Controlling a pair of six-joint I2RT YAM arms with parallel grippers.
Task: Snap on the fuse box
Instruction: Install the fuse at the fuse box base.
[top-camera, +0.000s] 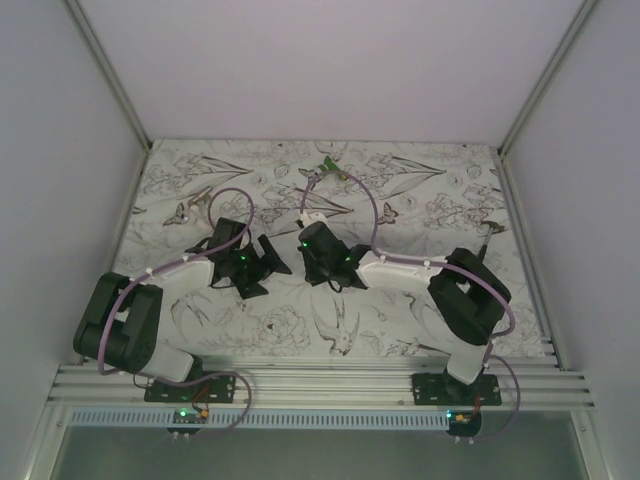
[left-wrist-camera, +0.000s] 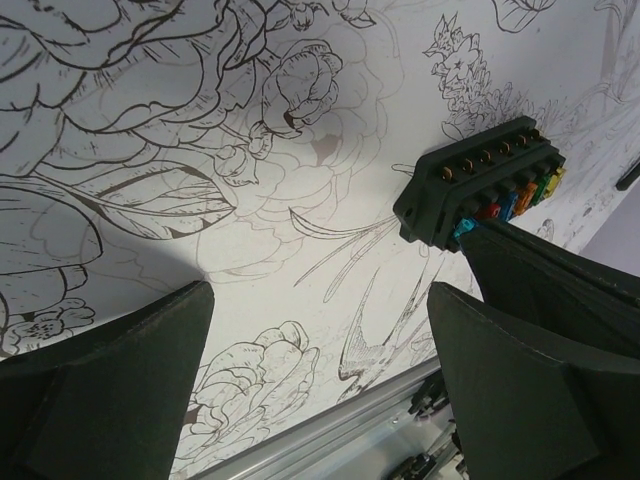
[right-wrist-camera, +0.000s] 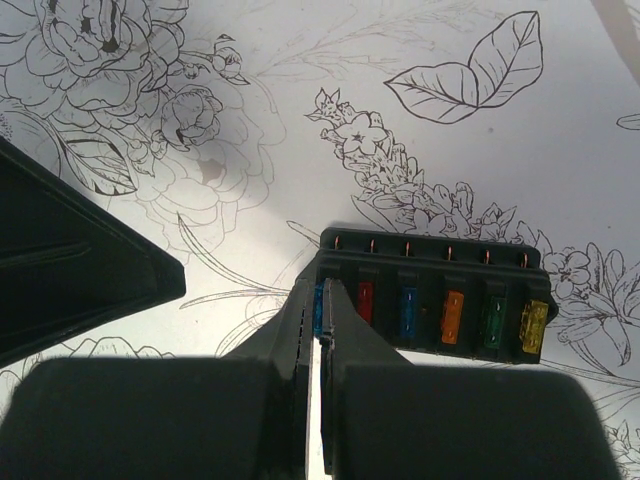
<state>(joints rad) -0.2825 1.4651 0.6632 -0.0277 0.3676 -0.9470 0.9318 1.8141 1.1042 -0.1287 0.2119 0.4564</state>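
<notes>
I count one fuse box (right-wrist-camera: 430, 262), black and oblong, lying flat on the floral cloth (top-camera: 400, 190). From my right wrist it runs from the centre toward three o'clock. It carries six fuses (right-wrist-camera: 452, 317) in a row: pale blue, red, blue, orange, green, yellow. Six brass contacts (right-wrist-camera: 450, 252) line its far edge. One green-and-yellow gadget (top-camera: 328, 165) sits well apart at twelve o'clock, near the far edge of the cloth. My right arm (top-camera: 465, 295) is folded at the elbow, its forearm reaching toward nine o'clock. My right gripper (right-wrist-camera: 321, 315) points down with its jaws closed to a sliver, the tips at the box's pale-blue end. Whether they pinch that fuse I cannot tell. My left arm (top-camera: 125, 325) mirrors it, the forearm reaching toward three o'clock. My left gripper (left-wrist-camera: 320, 325) hangs over bare cloth with its jaws spread wide and holding nothing. The box is at its two o'clock. Any print on the fuses is too small to read.
</notes>
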